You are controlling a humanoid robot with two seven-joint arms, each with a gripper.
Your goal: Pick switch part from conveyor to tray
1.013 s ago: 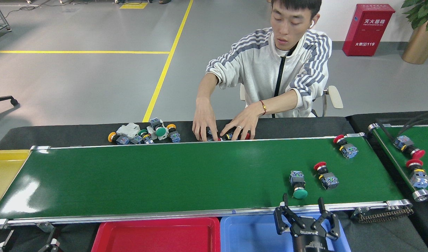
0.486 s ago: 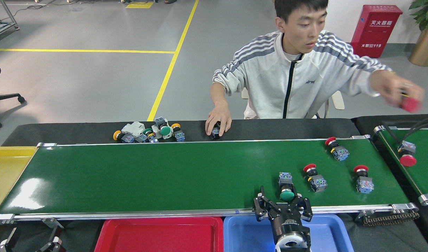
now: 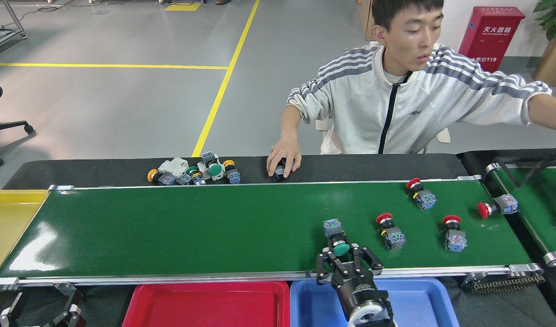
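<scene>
Fingers closing, my right gripper (image 3: pixel 346 257) reaches over the conveyor (image 3: pixel 191 227), the green-capped switch part (image 3: pixel 336 237) lying between its fingertips.

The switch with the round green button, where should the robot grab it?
Best on the black neck just behind the round green button of the green-capped switch, fingers closing from its left and right. It lies flat on the glossy green conveyor, cap toward the closing right gripper, so come from the near side.

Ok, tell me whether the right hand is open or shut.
Closing. The right hand is drawing its fingers together on the green-capped switch on the conveyor.
</scene>
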